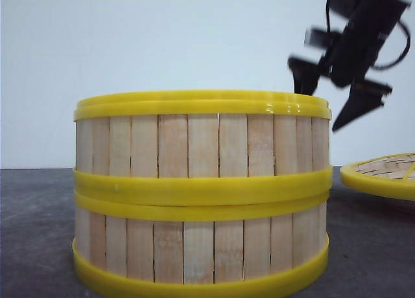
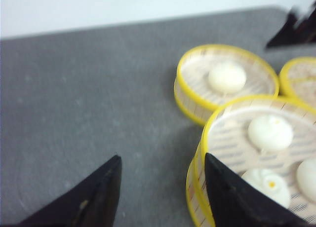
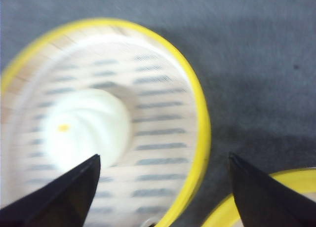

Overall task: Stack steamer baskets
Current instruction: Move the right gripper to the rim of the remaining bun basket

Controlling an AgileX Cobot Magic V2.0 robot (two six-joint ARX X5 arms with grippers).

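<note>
1. Two stacked steamer baskets (image 1: 201, 194) fill the front view, nearest the lens, one seated squarely on the other, rims touching.
2. Right gripper (image 3: 163, 187): jaws spread wide, nothing between them. It hovers over the third basket (image 3: 103, 123), one finger above the bun (image 3: 86, 126) inside, the other outside the yellow rim (image 3: 200, 123).
3. Left gripper (image 2: 160, 192): jaws spread, empty, one finger over the bare grey table (image 2: 89, 113), the other overlapping the edge of the stack's top basket (image 2: 256, 158), which carries three buns.
4. The third basket sits on the table just beside the stack, behind it. A woven lid (image 1: 382, 171) lies apart to the right.
5. Handling, judged: basket light and stiff; slat wall thin; plastic rim smooth, possibly slippery. Best hold is a pinch across the rim and wall, clear of the bun. Keep it level or the bun rolls.
6. Remaining, judged: lift the third basket onto the stack.
</note>
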